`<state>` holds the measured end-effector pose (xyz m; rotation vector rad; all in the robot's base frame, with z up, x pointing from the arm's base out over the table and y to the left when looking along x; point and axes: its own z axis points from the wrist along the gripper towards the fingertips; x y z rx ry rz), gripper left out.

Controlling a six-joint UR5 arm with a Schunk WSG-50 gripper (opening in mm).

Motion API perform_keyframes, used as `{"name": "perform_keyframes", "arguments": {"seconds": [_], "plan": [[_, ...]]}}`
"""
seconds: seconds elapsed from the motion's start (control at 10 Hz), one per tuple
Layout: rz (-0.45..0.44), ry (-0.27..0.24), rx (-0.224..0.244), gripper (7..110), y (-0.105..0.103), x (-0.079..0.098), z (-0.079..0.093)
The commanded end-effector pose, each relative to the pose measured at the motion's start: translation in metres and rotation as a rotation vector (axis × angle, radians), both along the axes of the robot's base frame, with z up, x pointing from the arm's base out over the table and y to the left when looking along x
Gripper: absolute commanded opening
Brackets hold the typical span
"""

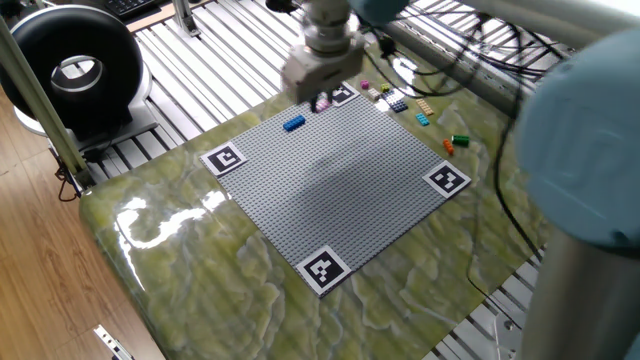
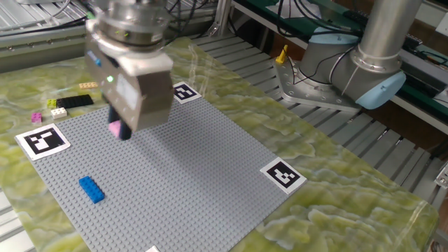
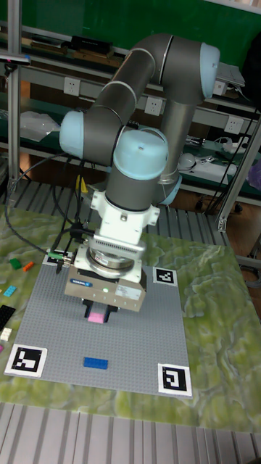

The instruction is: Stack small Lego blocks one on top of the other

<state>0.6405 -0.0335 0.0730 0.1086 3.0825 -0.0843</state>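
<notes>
Mid-carry above the grey baseplate (image 2: 210,175): gripper (image 2: 120,131) closed on the magenta-pink brick (image 2: 115,129), pinched between the fingertips and held clear of the studs, over the half of the plate nearer the loose bricks (image 2: 66,103). Blue brick (image 2: 91,189) flat on the baseplate, alone, well apart from the gripper, toward the plate edge between two marker squares (image 2: 43,140). Next, by the look of things: travel on to a point directly over the blue brick, long sides turned to match, then a straight, slow descent. Worth checking before pressing: studs lined up squarely, pink brick level in the fingers. Likely fault otherwise: a skewed seat, or the blue brick nudged sideways.
</notes>
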Motion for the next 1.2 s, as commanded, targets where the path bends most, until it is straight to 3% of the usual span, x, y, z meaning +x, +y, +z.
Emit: {"name": "perform_keyframes", "arguments": {"seconds": [0.0,0.2,0.5,0.7,0.8,0.9,1.1], "plan": [[0.036,-0.018,0.011,7,-0.002,0.047,-0.004],[0.034,-0.009,0.025,7,-0.015,0.057,-0.01],[0.043,0.038,0.002,7,-0.023,0.046,-0.009],[0.083,-0.008,0.031,7,-0.015,0.058,-0.009],[0.101,-0.028,0.014,7,-0.019,0.063,-0.009],[0.073,-0.029,0.003,7,-0.022,0.063,-0.009],[0.007,-0.058,-0.009,7,-0.002,0.065,-0.021]]}}
